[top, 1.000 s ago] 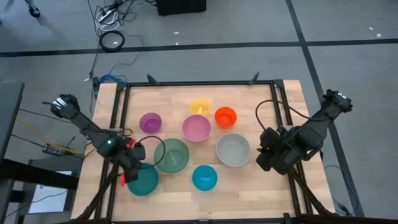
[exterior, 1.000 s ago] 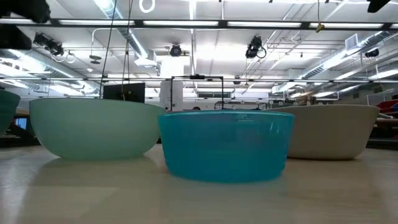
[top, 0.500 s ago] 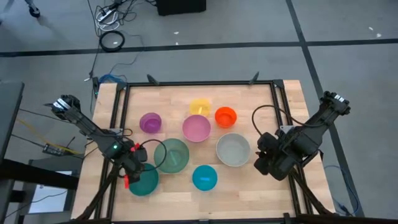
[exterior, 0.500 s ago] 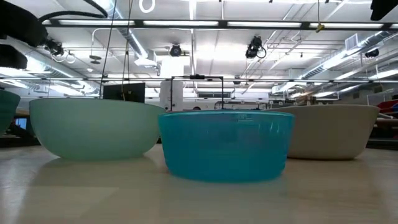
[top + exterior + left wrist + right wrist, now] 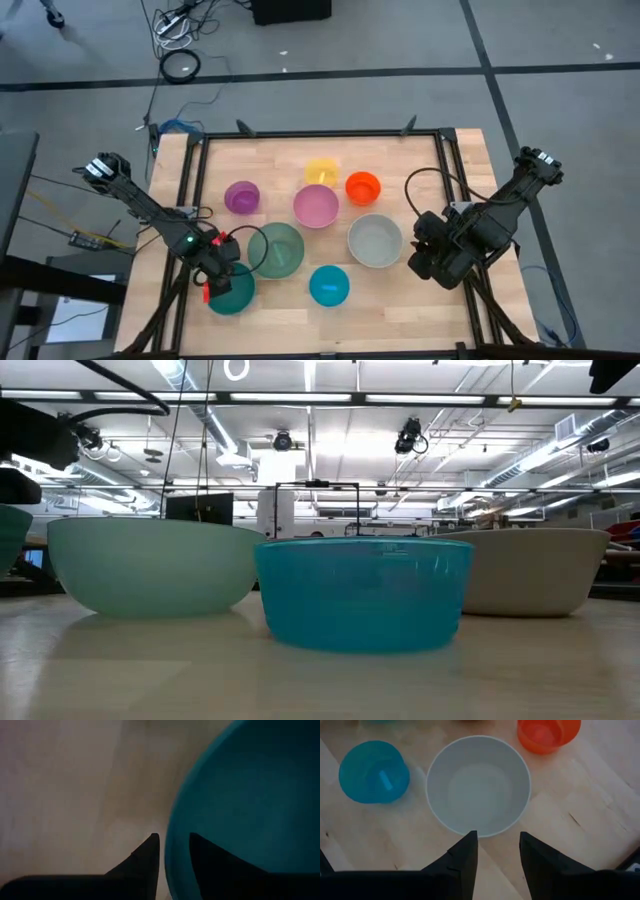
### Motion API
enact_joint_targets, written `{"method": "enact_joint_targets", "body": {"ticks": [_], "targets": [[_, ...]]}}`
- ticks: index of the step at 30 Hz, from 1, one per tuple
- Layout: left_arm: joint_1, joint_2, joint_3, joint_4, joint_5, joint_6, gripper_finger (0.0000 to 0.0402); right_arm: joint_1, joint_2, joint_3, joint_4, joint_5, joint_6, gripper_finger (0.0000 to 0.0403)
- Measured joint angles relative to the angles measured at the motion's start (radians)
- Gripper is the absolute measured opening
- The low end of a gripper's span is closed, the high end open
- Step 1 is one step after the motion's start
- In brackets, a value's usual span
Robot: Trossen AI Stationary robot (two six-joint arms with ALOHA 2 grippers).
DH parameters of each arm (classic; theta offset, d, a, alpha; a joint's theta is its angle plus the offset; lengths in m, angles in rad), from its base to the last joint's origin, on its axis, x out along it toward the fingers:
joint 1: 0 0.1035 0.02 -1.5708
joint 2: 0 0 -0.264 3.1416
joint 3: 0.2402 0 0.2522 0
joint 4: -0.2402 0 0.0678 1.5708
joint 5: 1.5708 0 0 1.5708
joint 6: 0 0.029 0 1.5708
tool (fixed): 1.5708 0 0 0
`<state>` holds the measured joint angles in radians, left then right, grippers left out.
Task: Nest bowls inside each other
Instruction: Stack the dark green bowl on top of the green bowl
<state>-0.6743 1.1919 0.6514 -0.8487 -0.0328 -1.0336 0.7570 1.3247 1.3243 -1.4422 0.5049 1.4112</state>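
Note:
Several bowls stand upright on the wooden table: purple [image 5: 241,197], yellow [image 5: 322,170], pink [image 5: 316,206], orange [image 5: 363,187], grey-white [image 5: 375,240], sage green [image 5: 276,250], blue [image 5: 329,286] and teal [image 5: 234,292]. My left gripper [image 5: 218,275] points down, open, at the teal bowl's far left rim [image 5: 169,855]. One finger [image 5: 146,857] is outside the wall and one finger [image 5: 210,862] is inside, with no touch that I can see. My right gripper [image 5: 418,252] hovers open above the table, just right of the grey-white bowl [image 5: 478,785].
A black frame [image 5: 320,133] borders the table on its far, left and right sides. In the low view the sage green bowl [image 5: 150,565], blue bowl [image 5: 365,592] and grey-white bowl [image 5: 530,570] stand in a row. Bare wood lies along the near edge [image 5: 400,310].
My left gripper has come down toward the teal bowl's rim; its arm now shows lower at the low view's upper left. No bowl has moved.

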Motion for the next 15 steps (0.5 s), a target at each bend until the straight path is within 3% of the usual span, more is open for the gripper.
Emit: {"method": "enact_joint_targets", "body": {"ticks": [4,11,15], "targets": [[0.000,0.000,0.000,0.018,-0.034,0.001,0.0096,0.000,0.000,0.000,-0.001,0.002,0.000,0.0134],[0.000,-0.002,0.000,0.036,-0.037,0.005,0.0013,0.000,0.000,0.000,-0.003,0.004,0.000,0.0134],[0.000,-0.002,0.001,0.053,-0.075,0.000,0.0010,0.000,0.000,0.000,-0.003,0.004,0.000,0.0134]]}}
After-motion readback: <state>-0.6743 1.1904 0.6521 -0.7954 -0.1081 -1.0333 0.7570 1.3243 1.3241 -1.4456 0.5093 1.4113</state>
